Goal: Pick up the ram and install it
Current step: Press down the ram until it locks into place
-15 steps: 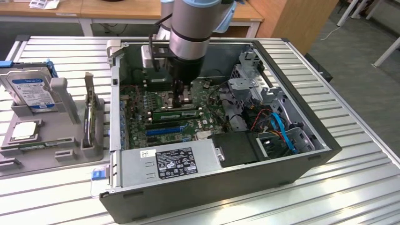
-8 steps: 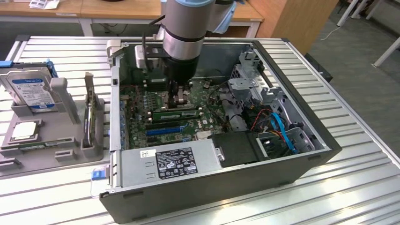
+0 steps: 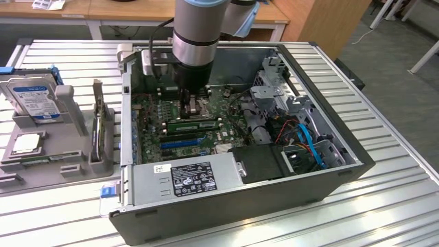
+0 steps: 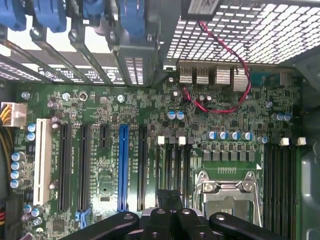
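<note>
Overhead, in the exterior view, the arm reaches down into the open computer case (image 3: 322,170) on the slatted table (image 3: 398,206), its end effector (image 3: 195,103) low over the motherboard (image 3: 154,116). A green ram (image 3: 194,124) stick lies on the board just at the end effector's 6 o'clock. In the wrist view, the end effector (image 4: 170,212) has its fingers pressed together above the black memory slots (image 4: 172,167), with the CPU socket (image 4: 227,195) at its 3 o'clock.

Ribbed matt metal table (image 3: 384,170); wooden desk (image 3: 130,7)
</note>
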